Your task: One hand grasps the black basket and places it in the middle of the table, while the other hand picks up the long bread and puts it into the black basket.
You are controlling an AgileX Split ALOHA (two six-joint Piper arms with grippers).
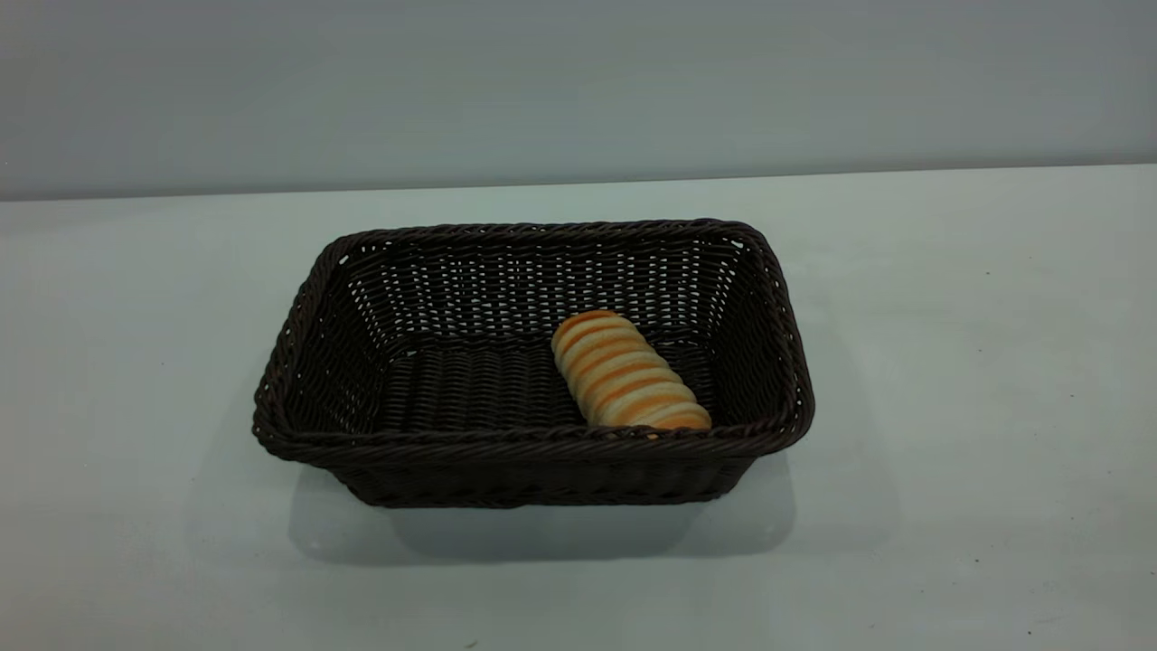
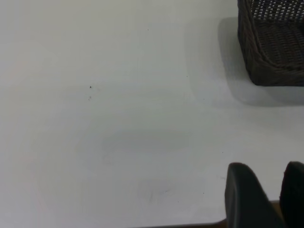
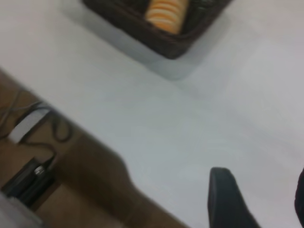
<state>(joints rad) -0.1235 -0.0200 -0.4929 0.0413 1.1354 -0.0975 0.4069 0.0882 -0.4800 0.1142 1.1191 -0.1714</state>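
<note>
You have the long bread [image 1: 627, 372] lying inside the black basket [image 1: 362, 443], on the basket floor toward its right end, angled with one end against the near wall. The basket sits around the middle of the table [image 1: 976, 380]. Neither arm shows in the exterior view. Your left hand [image 2: 270, 187] hovers over bare table, well apart from a basket corner, fingers parted by a narrow gap. Your right hand [image 3: 259, 192] hangs near the table's edge, fingers about half open, holding nothing.
</note>
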